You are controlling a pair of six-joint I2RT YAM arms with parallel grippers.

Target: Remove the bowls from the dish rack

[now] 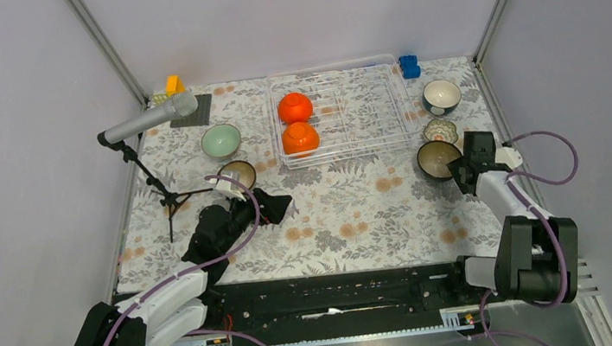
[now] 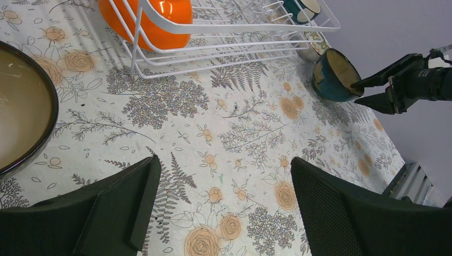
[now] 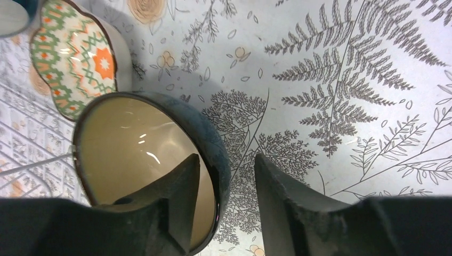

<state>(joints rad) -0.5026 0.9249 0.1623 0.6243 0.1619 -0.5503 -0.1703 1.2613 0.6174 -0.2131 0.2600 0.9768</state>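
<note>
The clear wire dish rack [image 1: 364,101] stands at the back middle with two orange bowls [image 1: 295,106] [image 1: 300,138] at its left end. A dark teal bowl [image 3: 133,144] with a cream inside rests on the floral cloth at the right. My right gripper [image 3: 226,157] is open and straddles its rim, one finger inside and one outside with a gap. Behind it sit a patterned bowl [image 1: 440,130] and a teal bowl with a white inside [image 1: 442,96]. My left gripper [image 2: 224,160] hangs open and empty over the cloth, beside a dark brown bowl [image 2: 21,106]. A mint bowl [image 1: 220,140] stands left of the rack.
A microphone on a tripod [image 1: 149,119] leans over the left side of the table. A blue block [image 1: 409,65] lies behind the rack's right corner. Yellow and orange blocks [image 1: 174,84] sit at the back left by a dark mat [image 1: 195,111].
</note>
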